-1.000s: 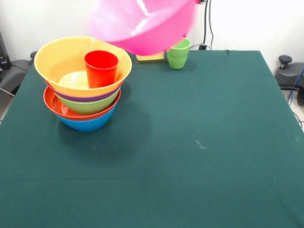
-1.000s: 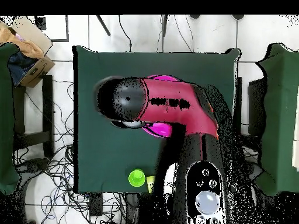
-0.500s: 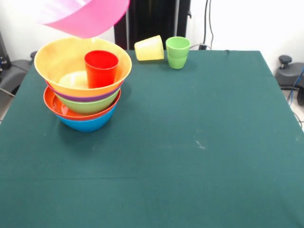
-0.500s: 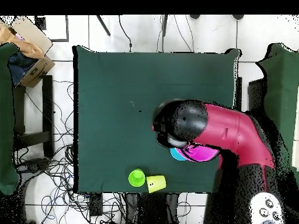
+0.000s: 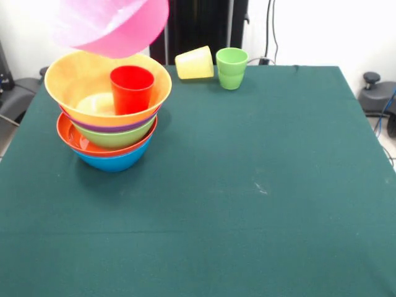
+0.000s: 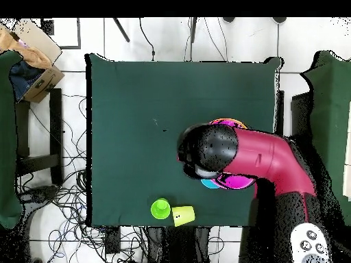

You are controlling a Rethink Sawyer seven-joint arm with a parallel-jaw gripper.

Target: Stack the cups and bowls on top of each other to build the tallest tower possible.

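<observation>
Cups, yellow [image 5: 194, 62] tipped and green [image 5: 231, 68] upright, are sitting beyond the tower [image 5: 108, 105]; pink bowl [image 5: 111, 26] is hovering above it, gripper closed.

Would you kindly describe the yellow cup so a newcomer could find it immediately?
In the front view, look to the green table's far edge, right of the tower. Two cups sit there together: the yellow cup lies tipped on its side, while the green cup beside it stands upright.

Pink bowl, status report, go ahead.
Gripper closed. Pink bowl airborne above the tower. Red cup upright in the top bowl, in the way.
</observation>
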